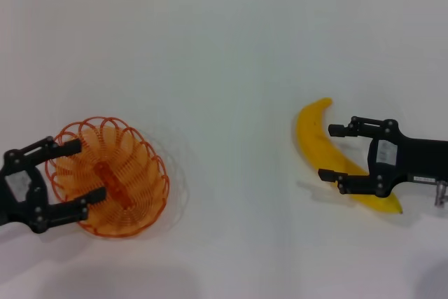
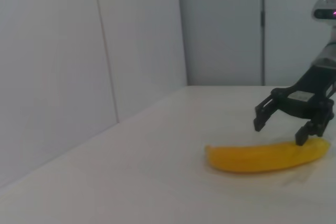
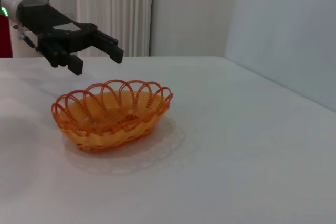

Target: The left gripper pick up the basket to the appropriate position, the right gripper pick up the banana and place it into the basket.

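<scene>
Low at the near left of the head view, the left gripper (image 1: 79, 170), a black two-fingered claw with screws, reaches in level from the left edge with its fingers spread wide; the right wrist view shows it (image 3: 98, 59) hovering above the basket's rim without touching it. One basket (image 1: 150, 173) is on the white table (image 1: 231, 61): a shallow oval of orange wire with a looped, scalloped rim, standing flat, its left rim lying between the two spread fingers as seen from above. Well apart to the right lies one banana (image 1: 311, 138), large, curved and bright yellow, flat on the table with its pale end pointing toward the robot. Over its nearer half hangs the right gripper (image 1: 329, 152), a black claw with a small white label on a flat black arm, coming in level from the right, fingers apart; the left wrist view shows it (image 2: 278, 123) just above the banana (image 2: 262, 157), one fingertip close to the peel.
</scene>
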`<state>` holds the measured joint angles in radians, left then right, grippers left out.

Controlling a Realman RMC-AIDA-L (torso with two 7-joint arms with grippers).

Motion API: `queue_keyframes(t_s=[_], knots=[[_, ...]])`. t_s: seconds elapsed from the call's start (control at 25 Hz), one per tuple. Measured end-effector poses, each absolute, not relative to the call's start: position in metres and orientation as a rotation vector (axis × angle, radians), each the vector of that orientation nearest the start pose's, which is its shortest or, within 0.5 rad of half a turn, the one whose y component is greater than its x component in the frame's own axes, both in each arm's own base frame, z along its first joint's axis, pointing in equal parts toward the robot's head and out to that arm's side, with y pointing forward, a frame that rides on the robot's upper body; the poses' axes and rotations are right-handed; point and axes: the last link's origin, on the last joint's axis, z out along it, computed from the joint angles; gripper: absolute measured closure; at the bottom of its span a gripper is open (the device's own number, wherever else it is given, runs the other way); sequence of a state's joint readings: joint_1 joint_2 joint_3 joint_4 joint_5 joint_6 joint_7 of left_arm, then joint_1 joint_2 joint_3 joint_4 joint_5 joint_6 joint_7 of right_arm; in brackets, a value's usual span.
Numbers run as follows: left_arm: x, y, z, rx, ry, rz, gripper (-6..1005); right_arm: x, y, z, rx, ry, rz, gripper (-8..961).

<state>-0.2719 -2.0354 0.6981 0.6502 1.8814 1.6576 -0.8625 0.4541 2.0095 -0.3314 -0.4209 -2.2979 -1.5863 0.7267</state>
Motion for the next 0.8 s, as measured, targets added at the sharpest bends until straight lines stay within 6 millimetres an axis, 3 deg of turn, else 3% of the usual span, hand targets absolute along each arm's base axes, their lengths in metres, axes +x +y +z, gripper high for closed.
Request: queue_keyframes(t_s=[0.52,0.72,0.76,0.8], knots=[[-0.322,0.263,0.022,-2.638,-0.186,-0.632,182,0.333,0.279,0.000,-2.689,0.193,0.525,174],[-0.308,0.294,0.062,-2.596,-0.343,-0.581,193,0.333,0.279,0.000,-2.690,0.192,0.525,177],[-0.308,0.294,0.062,-2.596,-0.343,-0.581,196,0.333,0.279,0.000,-2.689,0.191,0.526,178],[-0.290,0.317,0.078,-2.639,-0.477,-0.469,198,0.333,0.279,0.000,-2.689,0.191,0.526,178]])
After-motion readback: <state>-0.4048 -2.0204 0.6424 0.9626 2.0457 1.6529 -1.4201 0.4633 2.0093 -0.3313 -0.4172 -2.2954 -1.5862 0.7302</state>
